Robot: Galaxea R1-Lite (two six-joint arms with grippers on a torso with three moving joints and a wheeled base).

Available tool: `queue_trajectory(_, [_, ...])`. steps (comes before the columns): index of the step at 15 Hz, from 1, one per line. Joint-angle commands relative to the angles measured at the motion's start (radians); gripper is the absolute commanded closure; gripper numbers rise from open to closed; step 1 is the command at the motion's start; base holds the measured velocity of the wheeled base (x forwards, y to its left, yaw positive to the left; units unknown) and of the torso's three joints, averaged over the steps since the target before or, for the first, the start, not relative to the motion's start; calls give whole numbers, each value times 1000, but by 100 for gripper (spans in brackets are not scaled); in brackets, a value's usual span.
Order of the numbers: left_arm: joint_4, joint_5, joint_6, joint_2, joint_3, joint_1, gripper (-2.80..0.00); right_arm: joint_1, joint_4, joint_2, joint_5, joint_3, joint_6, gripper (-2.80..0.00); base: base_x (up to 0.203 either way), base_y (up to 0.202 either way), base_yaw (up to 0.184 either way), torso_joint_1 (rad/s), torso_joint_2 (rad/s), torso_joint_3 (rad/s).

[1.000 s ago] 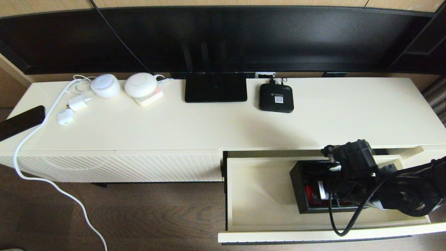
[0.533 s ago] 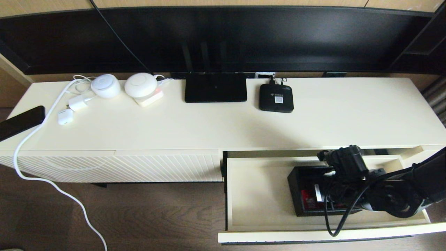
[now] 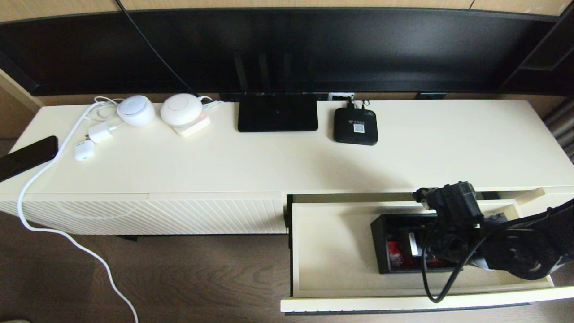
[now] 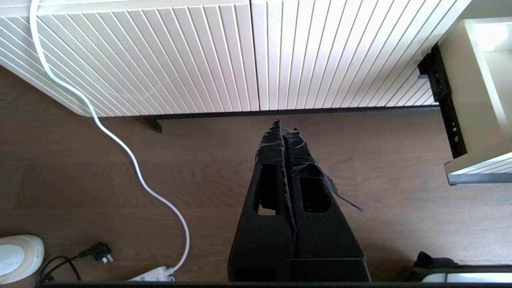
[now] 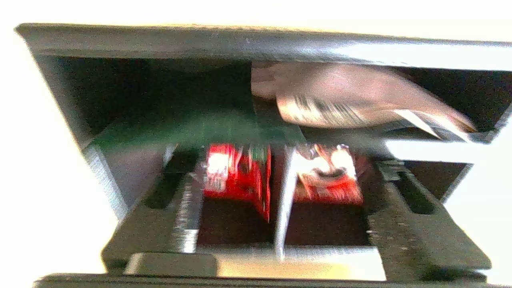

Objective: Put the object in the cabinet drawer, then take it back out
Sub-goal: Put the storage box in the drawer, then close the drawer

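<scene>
The black organizer box [image 3: 379, 244] lies on the floor of the open cream cabinet drawer [image 3: 332, 251], towards its right half. Red items [image 5: 236, 176] show in its two square compartments, with a divider wall [image 5: 280, 208] between them. My right gripper [image 3: 432, 246] reaches down into the box from the right. In the right wrist view the right gripper [image 5: 280, 168] is open, its fingers [image 5: 180, 208] spread wide on either side of the divider and gripping nothing. My left gripper [image 4: 284, 126] hangs shut over the wooden floor in front of the cabinet, holding nothing.
On the cabinet top stand a flat black router [image 3: 277, 112], a small black device [image 3: 355, 126], two white round devices [image 3: 136, 110], chargers and a dark phone [image 3: 27, 157]. A white cable [image 3: 45, 170] runs down to the floor. A closed ribbed front [image 3: 215, 215] lies left of the drawer.
The box stayed in about the same place in the drawer. My right gripper has opened off it and the wrist has stayed at about the same height.
</scene>
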State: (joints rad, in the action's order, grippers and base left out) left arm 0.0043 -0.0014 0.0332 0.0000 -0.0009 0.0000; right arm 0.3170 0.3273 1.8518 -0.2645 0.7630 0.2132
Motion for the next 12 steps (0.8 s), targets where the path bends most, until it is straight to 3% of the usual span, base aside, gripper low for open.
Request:
queue_trajectory(1, [0, 0, 1, 0, 0, 0, 0, 0, -21, -141, -1, -5, -46, -280, 0, 0, 0, 0, 0, 0])
queue_trajectory(4, [0, 0, 1, 0, 0, 0, 0, -13, -209, -283, 0, 20, -146, -280, 0, 0, 0, 0, 0, 0])
queue_trajectory(10, [0, 0, 1, 0, -1, 0, 0, -17, -721, -504, 22, 148, -155, -280, 0, 0, 0, 0, 0, 0])
queue_trajectory(11, [0, 0, 1, 1, 0, 0, 0, -15, -781, -540, 26, 156, -155, 0, 0, 0, 0, 0, 0, 0])
queue_trajectory(12, [-1, 0, 1, 0, 1, 0, 0, -11, -846, -582, 33, 159, -159, 0, 0, 0, 0, 0, 0, 0])
